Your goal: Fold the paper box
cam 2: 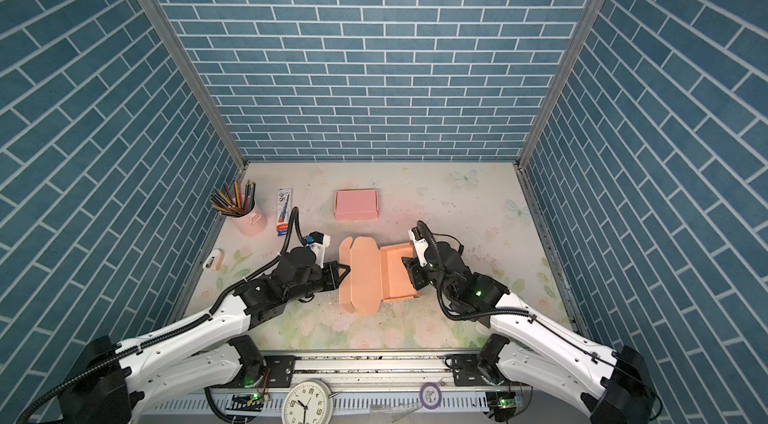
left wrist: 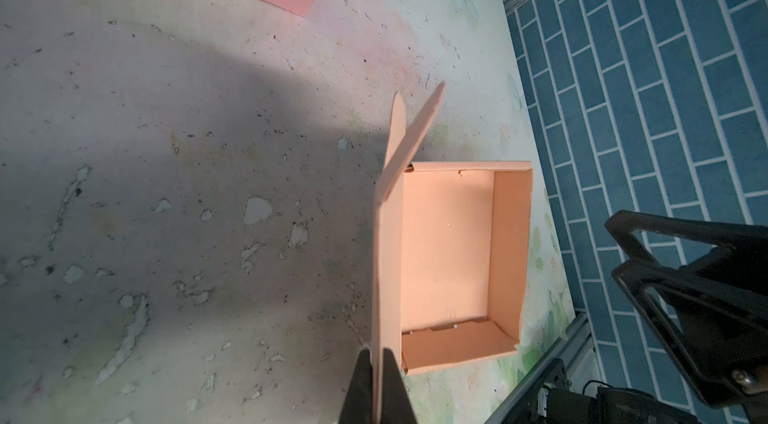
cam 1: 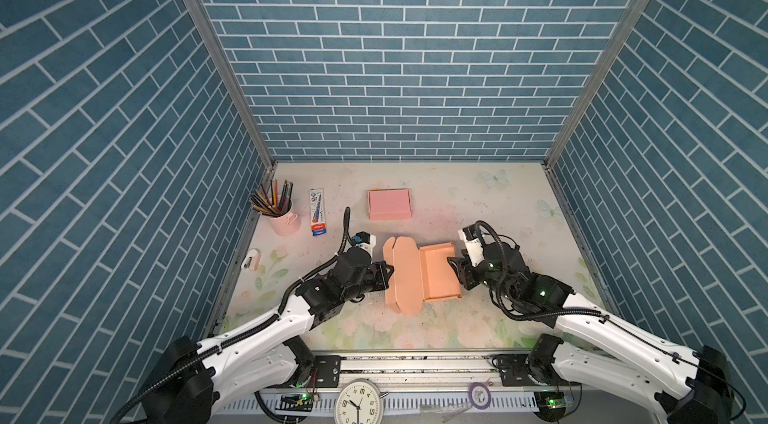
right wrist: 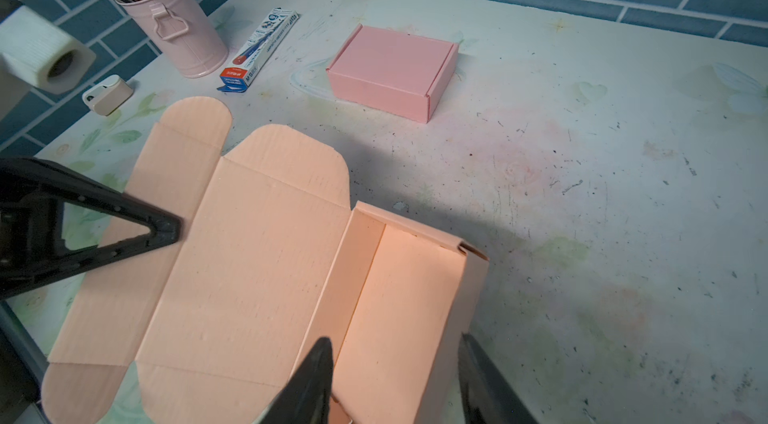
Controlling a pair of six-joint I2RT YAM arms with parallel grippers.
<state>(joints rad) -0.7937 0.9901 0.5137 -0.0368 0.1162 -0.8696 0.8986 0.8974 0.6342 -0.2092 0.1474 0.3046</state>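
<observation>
Two cartons lie on the floral tabletop (cam 1: 478, 201): a closed pink box (cam 1: 389, 204) and the peach paper box (cam 1: 440, 272), which sits apart from the pink box on the robot's side of it. The peach box's tray is already formed, with four walls standing and the inside bare. Its lid is open, spread out from the tray toward the left arm, with rounded end flaps. The left gripper (left wrist: 378, 363) is clamped tight on the lid's outer flap, and the left wrist view shows the thin card pinched edge-on between its fingers (left wrist: 359, 382). The right gripper (right wrist: 395, 343) holds its jaws partly apart at the tray's opposite wall, one finger above the tray's inside and one outside the wall. Whether either finger touches the card I cannot tell. Left of the pink box in both top views lie a pencil packet (cam 1: 318, 212) and then a pink metal cup (cam 1: 286, 220) full of coloured pencils. A small white dispenser (cam 1: 251, 263) lies farther left of the pink box and nearer the robot.
</observation>
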